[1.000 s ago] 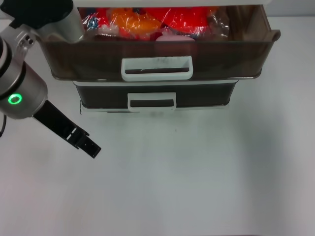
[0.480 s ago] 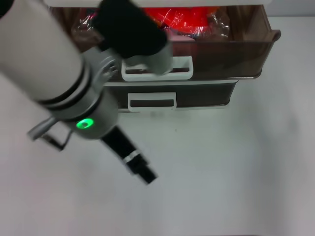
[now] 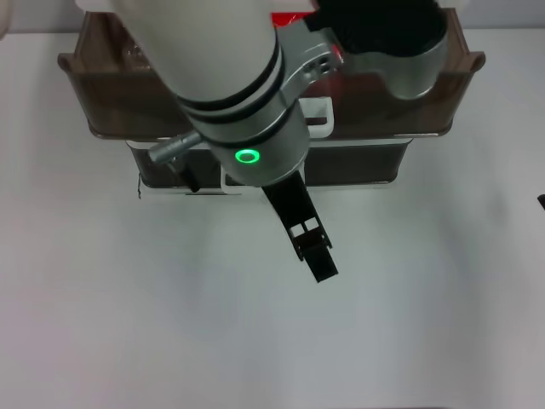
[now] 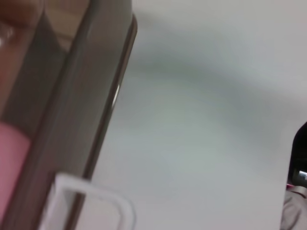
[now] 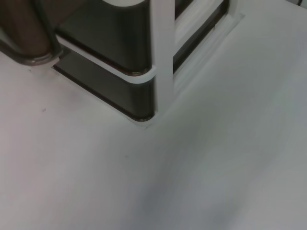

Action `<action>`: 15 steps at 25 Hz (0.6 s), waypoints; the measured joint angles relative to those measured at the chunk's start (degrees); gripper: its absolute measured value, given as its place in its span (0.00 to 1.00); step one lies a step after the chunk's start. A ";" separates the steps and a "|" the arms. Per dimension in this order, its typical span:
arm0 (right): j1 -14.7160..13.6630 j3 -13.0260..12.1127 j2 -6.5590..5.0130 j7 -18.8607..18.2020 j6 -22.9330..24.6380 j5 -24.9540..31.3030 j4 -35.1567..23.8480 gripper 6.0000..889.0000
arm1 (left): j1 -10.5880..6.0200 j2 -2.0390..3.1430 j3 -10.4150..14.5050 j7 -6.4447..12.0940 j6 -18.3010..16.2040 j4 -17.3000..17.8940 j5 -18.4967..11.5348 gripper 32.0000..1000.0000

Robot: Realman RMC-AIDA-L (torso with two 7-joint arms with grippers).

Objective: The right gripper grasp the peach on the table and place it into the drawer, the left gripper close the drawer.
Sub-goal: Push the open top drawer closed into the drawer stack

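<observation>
The left arm (image 3: 238, 94) crosses in front of the drawer (image 3: 426, 106) and hides most of it. Only the drawer's two ends, a strip of its brown front wall and the right end of its white handle (image 3: 319, 115) stay visible in the head view. A small patch of red packet (image 3: 285, 17) shows above the arm; the rest of the contents are covered.

The left gripper (image 3: 313, 251) hangs over the table (image 3: 128, 307) just in front of the drawer, below the green ring light (image 3: 248, 156). Its black fingers point away from the drawer. Whether they are open or closed cannot be told from this angle.

The peach is not clearly visible. In the left wrist view a blurred pink area (image 4: 12, 163) lies behind the drawer's see-through wall (image 4: 72, 105), next to the handle (image 4: 91, 196); it may be the peach, but it is too blurred to confirm.

The lower drawer (image 3: 358, 166) sits under the open one, partly hidden by the arm.

The right gripper shows only as a black sliver (image 3: 542, 201) at the frame edge, right of the drawer; its fingers are cut off. The right wrist view shows the cabinet corner (image 5: 144, 103) and bare table only.
</observation>
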 joint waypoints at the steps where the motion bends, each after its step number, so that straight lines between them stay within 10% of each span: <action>1: 0.19 0.01 0.01 0.00 -0.01 -0.02 0.26 1.00 | -0.41 -0.01 -0.06 0.54 0.10 -0.49 0.12 0.86; 15: 0.45 0.03 0.04 0.19 -0.26 -0.08 0.67 1.00 | -1.24 0.12 -6.81 9.88 0.40 -7.39 4.67 0.86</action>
